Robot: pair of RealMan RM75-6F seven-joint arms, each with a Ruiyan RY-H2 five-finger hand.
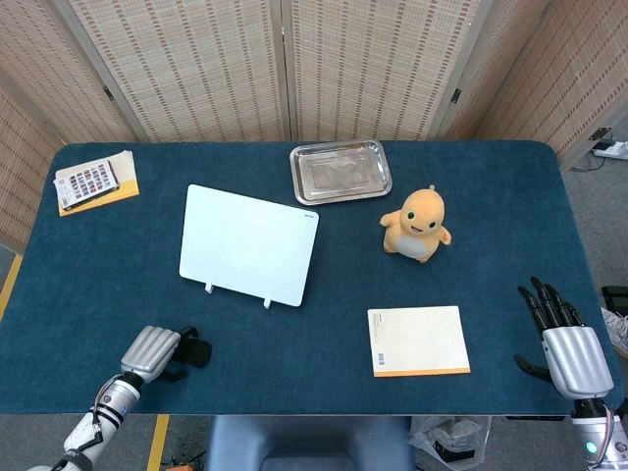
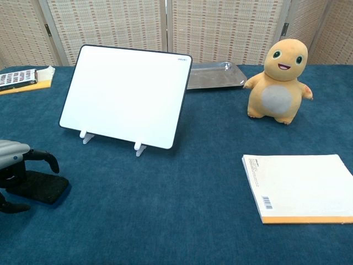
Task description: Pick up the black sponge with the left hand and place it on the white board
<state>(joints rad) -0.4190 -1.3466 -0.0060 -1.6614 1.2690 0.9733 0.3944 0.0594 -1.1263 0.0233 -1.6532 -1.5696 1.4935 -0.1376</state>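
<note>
- A black sponge, flat and oblong with rounded edges, is seen lying on the blue table near its front left corner, partly covered by dark fingers curled over its left end.
- A white board, rectangular with a thin dark rim and rounded corners, is propped tilted backward on two small white feet, well behind and right of the sponge.
</note>
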